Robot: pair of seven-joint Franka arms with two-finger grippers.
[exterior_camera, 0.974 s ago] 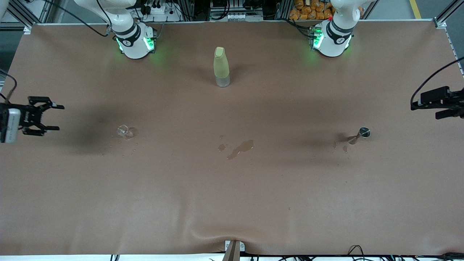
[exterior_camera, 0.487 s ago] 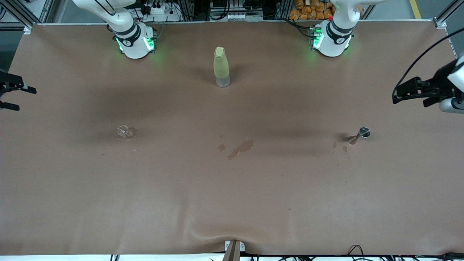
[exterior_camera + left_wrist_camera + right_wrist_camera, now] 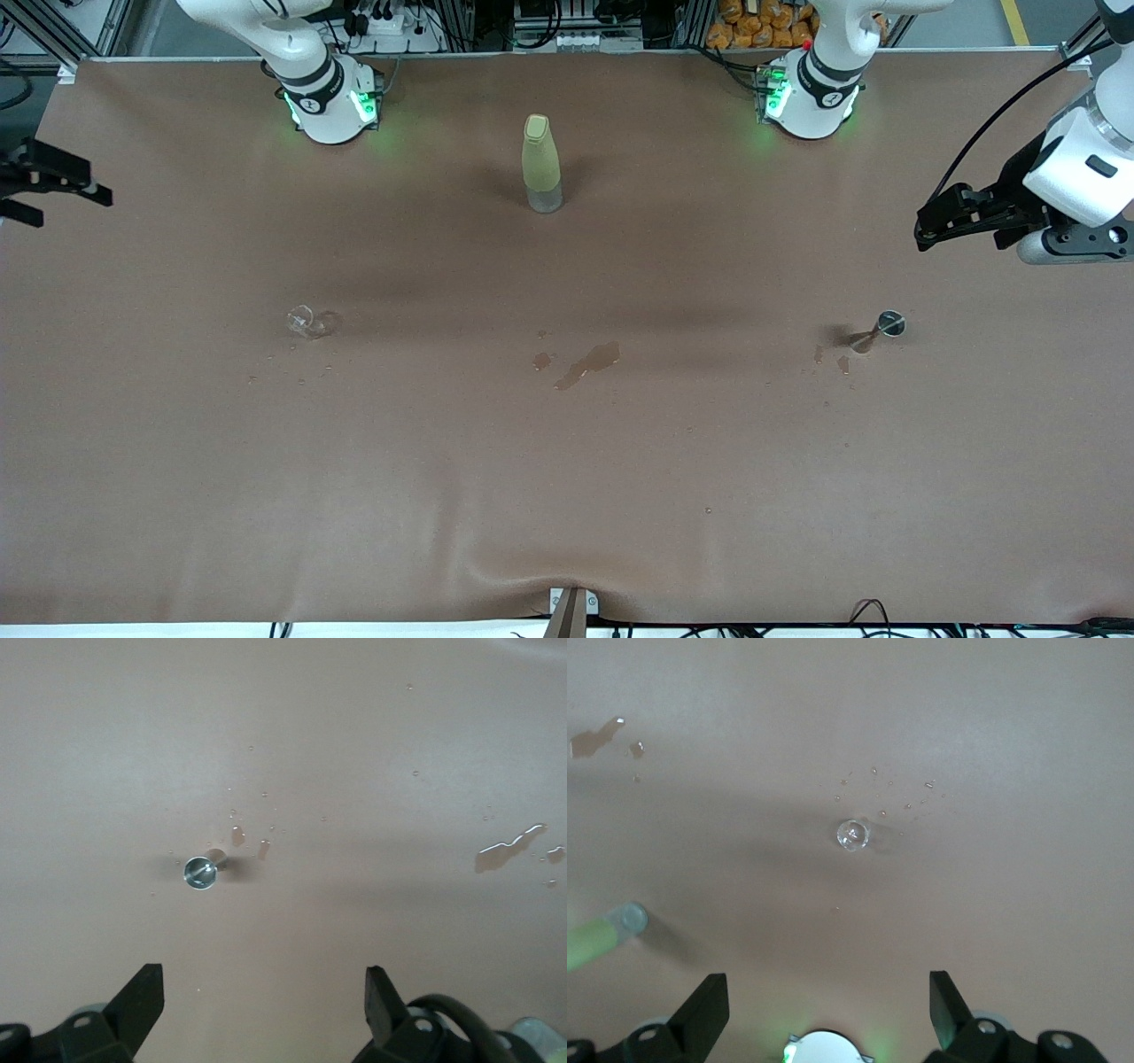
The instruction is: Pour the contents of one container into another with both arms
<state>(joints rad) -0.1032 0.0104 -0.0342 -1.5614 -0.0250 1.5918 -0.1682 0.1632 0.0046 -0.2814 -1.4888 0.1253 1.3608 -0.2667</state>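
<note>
I see both pincers wide and holding nothing: left pincer (image 3: 926, 232) high over the bench (image 3: 567, 496) edge, right pincer (image 3: 53, 190) likewise. The glass cup (image 3: 306, 322) and metal cup (image 3: 889, 324) stand well apart, maybe empty; grip each low and squarely.

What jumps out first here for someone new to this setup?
The tall yellow-green bottle standing alone between the two arm bases, then the wet spill mid-table, nearer the front camera. A small clear glass sits toward the right arm's end and a small metal cup toward the left arm's end, droplets beside each. Both grippers are open and holding nothing: the left gripper over its table end, the right gripper at its table edge.
</note>
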